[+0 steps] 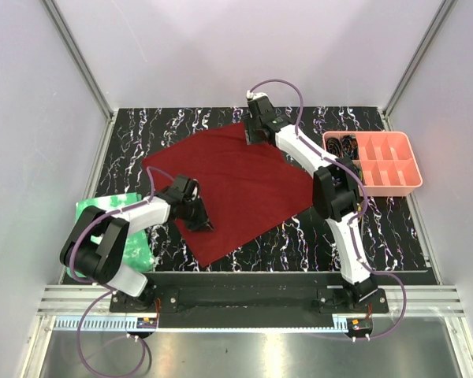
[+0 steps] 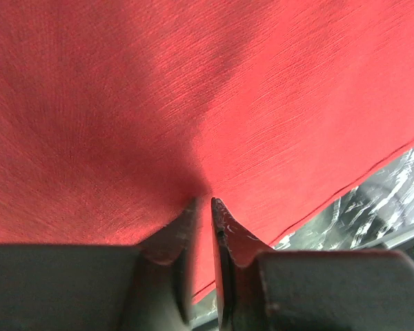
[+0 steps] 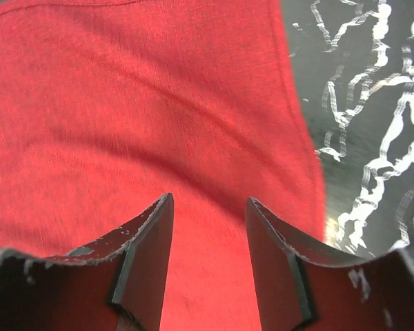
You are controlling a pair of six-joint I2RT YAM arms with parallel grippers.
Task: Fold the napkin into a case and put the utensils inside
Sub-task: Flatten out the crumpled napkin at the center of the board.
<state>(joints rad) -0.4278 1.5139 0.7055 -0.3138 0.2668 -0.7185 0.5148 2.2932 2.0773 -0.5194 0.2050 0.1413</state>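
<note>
The dark red napkin (image 1: 244,189) lies spread out as one flat sheet on the black marbled table (image 1: 378,232), turned like a diamond. My left gripper (image 1: 201,222) rests on its near-left part. In the left wrist view its jaws (image 2: 204,201) stand only a narrow slit apart, the napkin (image 2: 193,89) showing through the slit, with no fold visibly pinched. My right gripper (image 1: 251,135) hovers over the far corner. It is open (image 3: 208,200), with bare napkin (image 3: 124,103) between its fingers. No case shows, and the utensils are out of view.
A pink compartment tray (image 1: 390,189) with dark coiled items stands at the right rear. A bright green crinkled sheet (image 1: 94,209) lies at the left edge beside my left arm. Pale walls enclose the table on three sides.
</note>
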